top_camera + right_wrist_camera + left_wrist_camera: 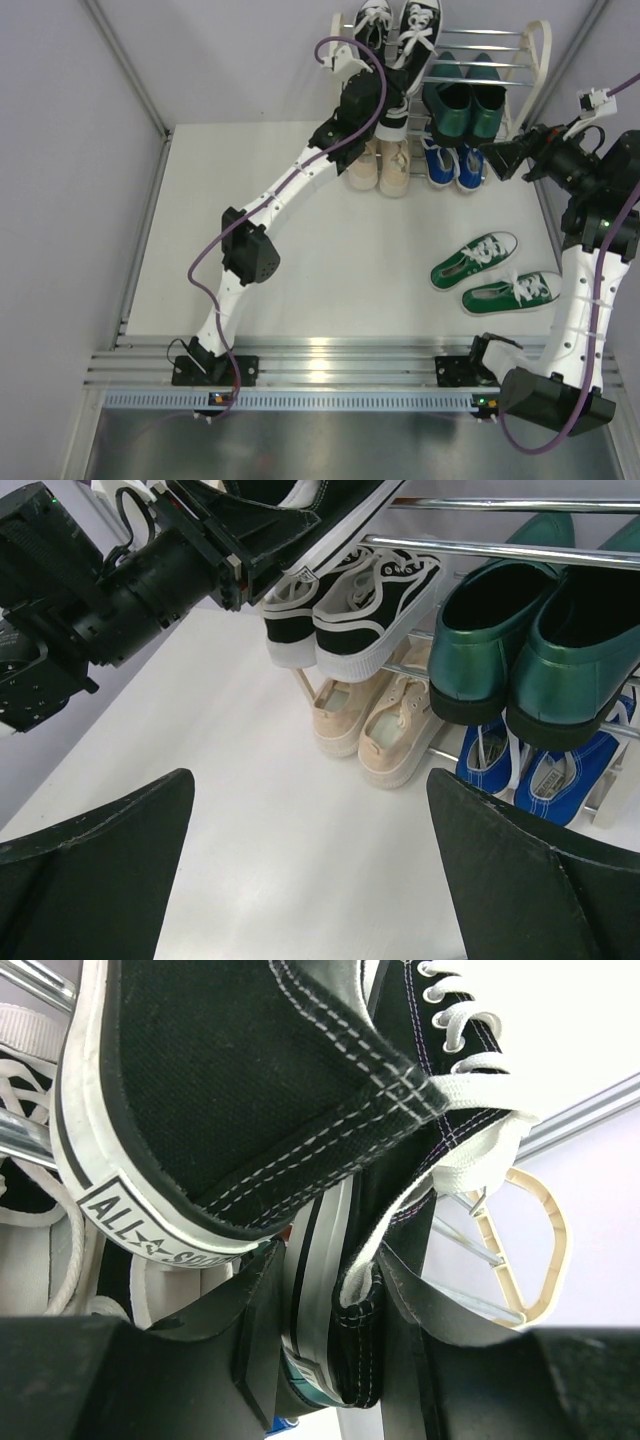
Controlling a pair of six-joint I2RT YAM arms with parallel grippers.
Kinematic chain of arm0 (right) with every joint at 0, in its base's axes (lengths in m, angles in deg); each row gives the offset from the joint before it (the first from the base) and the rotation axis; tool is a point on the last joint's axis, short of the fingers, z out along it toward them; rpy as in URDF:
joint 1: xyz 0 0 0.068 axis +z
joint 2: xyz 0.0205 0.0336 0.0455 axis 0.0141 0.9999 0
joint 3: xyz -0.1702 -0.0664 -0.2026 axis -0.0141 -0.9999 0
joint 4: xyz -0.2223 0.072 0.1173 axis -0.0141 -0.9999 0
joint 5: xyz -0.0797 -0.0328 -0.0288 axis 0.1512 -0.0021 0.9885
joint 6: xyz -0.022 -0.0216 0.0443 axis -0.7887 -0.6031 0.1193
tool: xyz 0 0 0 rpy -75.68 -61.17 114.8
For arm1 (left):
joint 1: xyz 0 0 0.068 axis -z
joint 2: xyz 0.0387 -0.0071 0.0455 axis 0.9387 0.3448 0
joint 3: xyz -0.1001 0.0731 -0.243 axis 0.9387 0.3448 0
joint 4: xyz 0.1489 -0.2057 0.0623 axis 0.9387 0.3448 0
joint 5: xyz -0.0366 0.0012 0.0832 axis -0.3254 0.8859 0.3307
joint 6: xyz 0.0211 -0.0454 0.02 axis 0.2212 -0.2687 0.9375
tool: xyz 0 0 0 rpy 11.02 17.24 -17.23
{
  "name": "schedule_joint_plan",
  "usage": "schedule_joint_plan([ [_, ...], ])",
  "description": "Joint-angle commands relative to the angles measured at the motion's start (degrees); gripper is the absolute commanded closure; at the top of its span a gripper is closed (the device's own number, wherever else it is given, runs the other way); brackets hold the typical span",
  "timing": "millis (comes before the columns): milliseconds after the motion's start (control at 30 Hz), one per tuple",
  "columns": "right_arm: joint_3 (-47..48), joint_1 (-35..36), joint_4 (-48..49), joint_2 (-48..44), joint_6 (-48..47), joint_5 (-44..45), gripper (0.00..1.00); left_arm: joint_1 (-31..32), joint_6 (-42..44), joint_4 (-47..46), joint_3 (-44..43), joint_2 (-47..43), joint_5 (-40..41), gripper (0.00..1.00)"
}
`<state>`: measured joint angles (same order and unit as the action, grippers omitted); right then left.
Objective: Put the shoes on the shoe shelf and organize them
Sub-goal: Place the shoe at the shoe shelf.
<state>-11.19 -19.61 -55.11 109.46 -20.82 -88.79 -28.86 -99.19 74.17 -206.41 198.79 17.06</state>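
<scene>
My left claw clamps the black canvas sneaker by its heel, right claw spread empty; released crooked, it may slip between the chrome bars

White arm links; black joint housings; purple cables; matte black gripper fingers

The shelf is set at the table's far edge. The top sneakers are placed on its top tier, left. Below, the middle sneakers are set left of the dress shoes. On the lowest tier, the lace-ups are left and the low sneakers right. The loose sneakers are left on the table, before the shelf, rightward.
</scene>
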Motion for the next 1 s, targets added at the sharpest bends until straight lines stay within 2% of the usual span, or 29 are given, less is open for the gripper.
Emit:
schedule_joint_plan([
  [0,-0.57,-0.4,1.23,-1.06,0.21,-0.96,0.01,-0.98,-0.89,-9.28,-3.76,-0.65,3.49,0.78],
  [67,-0.57,-0.49,0.8,-0.89,-0.14,-0.96,0.01,-0.98,-1.5,-9.29,-3.68,-0.65,4.11,0.72],
  [100,-0.66,-0.41,0.53,-0.88,-0.32,-0.96,0.0,-0.98,-1.76,-9.37,-3.76,-0.48,4.29,0.67],
  [133,-0.66,-0.49,0.36,-0.88,-0.32,-1.05,0.01,-0.98,-1.94,-9.29,-3.68,-0.39,4.29,0.57],
  [300,-1.09,-0.4,-0.26,-1.15,-0.84,-0.96,0.01,-0.89,-3.08,-8.49,-3.5,-1.0,3.94,0.34],
  [467,-1.54,-0.49,-0.52,-1.32,-1.11,-0.79,0.0,-0.89,-3.26,-8.41,-2.71,-2.06,3.41,0.27],
  [567,-1.45,-0.49,-1.66,-1.32,-4.79,-3.93,0.01,-0.89,-3.35,-8.93,0.01,-4.6,1.57,0.18],
  [633,-0.75,-0.49,-3.07,-1.06,-10.49,-6.49,0.01,-0.89,-3.26,-9.11,2.12,-6.01,0.6,0.11],
  [733,-0.22,-0.41,-5.53,-0.71,-15.52,-9.48,0.01,-0.89,-2.56,-8.76,5.99,-8.82,-1.42,0.08],
  [967,0.04,-0.4,-4.22,0.25,-15.61,-11.16,0.0,-0.89,-0.89,-9.2,13.9,-15.41,-4.32,0.03],
])
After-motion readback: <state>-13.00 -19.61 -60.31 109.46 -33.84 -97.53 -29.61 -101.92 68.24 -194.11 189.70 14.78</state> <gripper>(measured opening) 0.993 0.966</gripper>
